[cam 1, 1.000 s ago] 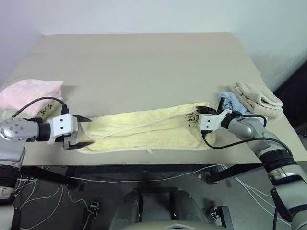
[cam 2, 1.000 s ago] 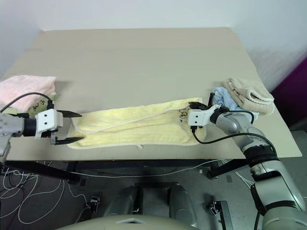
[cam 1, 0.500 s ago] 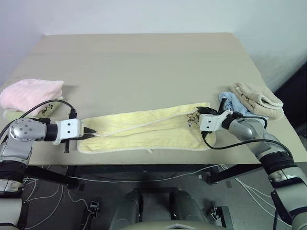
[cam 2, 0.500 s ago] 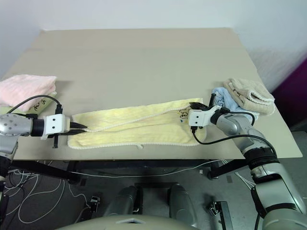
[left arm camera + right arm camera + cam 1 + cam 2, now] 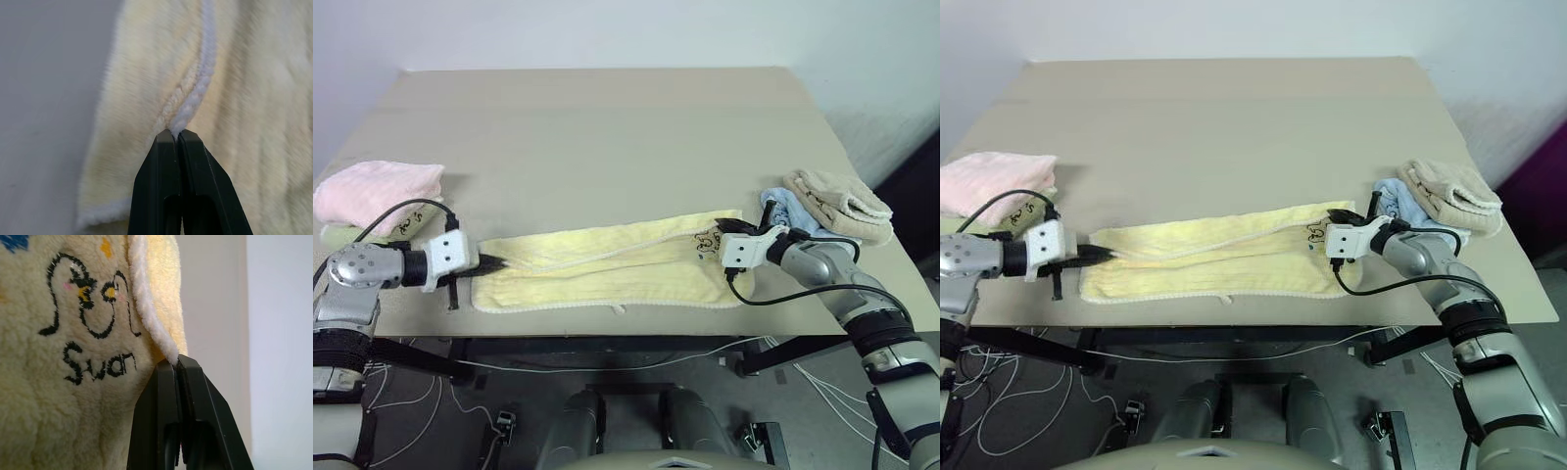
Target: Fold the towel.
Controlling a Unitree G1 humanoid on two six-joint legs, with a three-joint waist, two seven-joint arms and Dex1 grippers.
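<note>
A: Towel (image 5: 607, 269) where?
B: Lying long and flat along the near edge of the table (image 5: 607, 127), pale yellow, folded lengthwise, with a white corded hem running across the upper layer.

A: Left gripper (image 5: 499, 262)?
B: At the towel's left end, fingers pressed together, pinching the white hem between the tips; plain to see in the left wrist view (image 5: 177, 134).

A: Right gripper (image 5: 1336, 215)?
B: At the towel's far right corner, clamped tight on the hem edge (image 5: 175, 360), right beside the dark embroidered swan and lettering (image 5: 93, 328).

A: Anything else near the towel?
B: Just past the towel's right end, a light blue folded cloth (image 5: 781, 208), touching a beige folded cloth (image 5: 837, 204) lying further right. Well off the towel's left end, a pink folded cloth (image 5: 377, 189) resting on top of something pale green (image 5: 342, 235). Under the towel's near side, below the table edge, cables (image 5: 607, 360) hanging.
</note>
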